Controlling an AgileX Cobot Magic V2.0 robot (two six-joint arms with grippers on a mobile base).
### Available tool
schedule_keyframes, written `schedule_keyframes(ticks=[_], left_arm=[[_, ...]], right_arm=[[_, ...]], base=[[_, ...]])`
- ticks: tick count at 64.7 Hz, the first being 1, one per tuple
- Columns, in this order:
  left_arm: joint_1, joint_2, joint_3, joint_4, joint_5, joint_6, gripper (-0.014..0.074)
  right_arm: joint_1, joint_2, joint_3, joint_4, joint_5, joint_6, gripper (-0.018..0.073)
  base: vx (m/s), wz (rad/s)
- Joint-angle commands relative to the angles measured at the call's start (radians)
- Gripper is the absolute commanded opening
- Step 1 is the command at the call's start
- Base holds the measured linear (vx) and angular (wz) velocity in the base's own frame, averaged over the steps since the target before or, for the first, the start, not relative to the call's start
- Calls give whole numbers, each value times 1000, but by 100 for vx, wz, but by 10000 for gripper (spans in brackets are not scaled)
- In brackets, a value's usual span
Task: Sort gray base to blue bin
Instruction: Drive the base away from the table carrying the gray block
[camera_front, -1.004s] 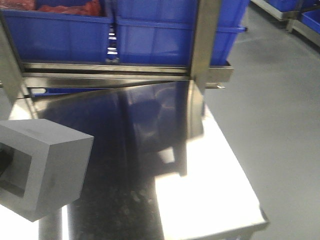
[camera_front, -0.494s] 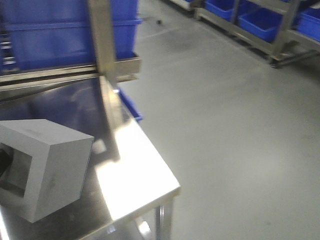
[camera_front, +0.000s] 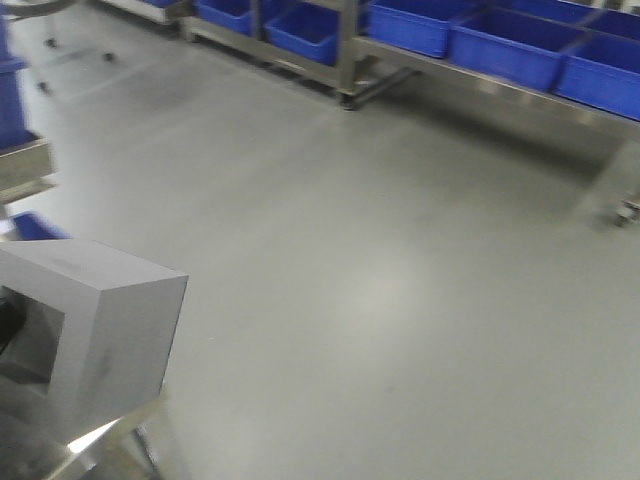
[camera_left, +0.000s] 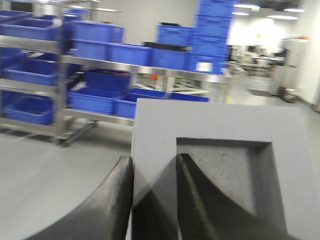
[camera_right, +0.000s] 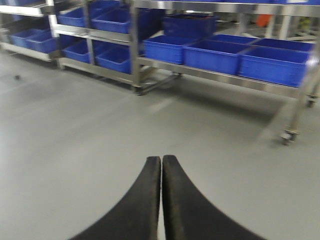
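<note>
Smooth gray floor (camera_front: 400, 250) fills most of the front-facing and right wrist views, with nothing lying on it near the robot.

Closest in, the left gripper (camera_left: 155, 158) reaches forward and roughly level, its two dark curved fingers (camera_left: 107, 205) pinching one wall of the gray base (camera_left: 225, 125). One finger lies against the block's outer left face. The other sits inside the shallow square recess, so the wall between them is clamped. The recessed face is turned toward the wrist camera. In the front-facing view the gray base (camera_front: 100, 330) sits at the lower left, tilted, with a plain face to the right and its recess turned toward the left edge. A shiny steel corner (camera_front: 95, 440) shows just under it; the block is held clear of that steel.

The right gripper (camera_right: 161, 159) also points forward, angled a little down over bare floor. Its fingertips are pressed together along their length, with nothing between them.

Farther out, past the open floor, steel racks (camera_right: 135, 65) on castors stand along the far side. Their shelves carry rows of blue totes (camera_right: 215, 55). The left wrist view shows more of these totes (camera_left: 95, 97) on shelves beyond the held block, well apart from it. At the left edge of the front-facing view a steel frame (camera_front: 20, 165) shows.
</note>
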Motion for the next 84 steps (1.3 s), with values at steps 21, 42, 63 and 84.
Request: schedule_keyframes(ticks=[21,42,63,84], left_arm=[[-4,4,-32,-8,-106,-4,146],[-4,4,-32,-8,-106,-4,146],[-4,4,-32,-8,-106,-4,146],[-4,4,-32,-8,-106,-4,146]], right_arm=[[-1,1,0,-5,-75,-9,-5],[-1,1,0,-5,-75,-9,-5],[-1,1,0,-5,-75,-9,-5],[-1,1,0,-5,-75,-9,-5]], base=[[0,-70],[3,-61],[6,-48],[14,-25]])
